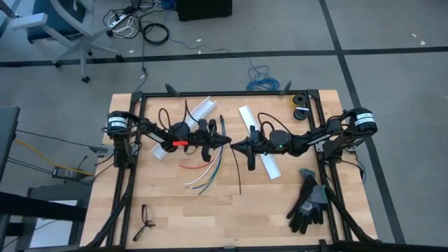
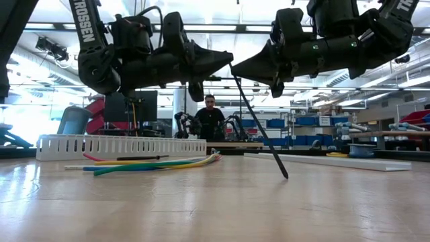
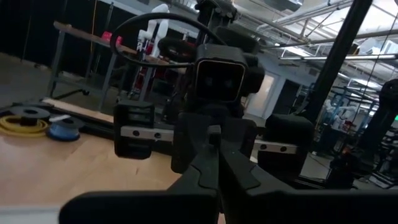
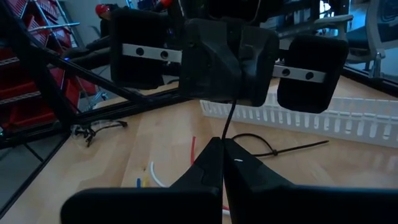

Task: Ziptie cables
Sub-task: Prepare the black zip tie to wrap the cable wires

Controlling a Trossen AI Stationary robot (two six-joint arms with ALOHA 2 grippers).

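Now, arms: two, tips meeting mid-table.
Left gripper [image 1: 225, 141]: clenched, fingers pressed together, holding the same zip tie as the right gripper.
Right gripper [image 1: 235, 147]: clenched on one black zip tie [image 1: 239, 171] hanging toward 6 o'clock.
Cables [image 1: 204, 175]: one bundle, flat on the table [image 1: 175, 217] at 7 o'clock from the tips; long axis 1-to-7 o'clock, loose ends toward 7.
White slotted channels: one.

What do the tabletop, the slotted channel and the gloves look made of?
Tabletop: looks like wood, pale butcher-block strips with visible grain, low sheen. Slotted channel: probably white plastic, with evenly moulded slots along its wall. Gloves: seemingly dark knit fabric, maybe rubber-coated; too small to tell.
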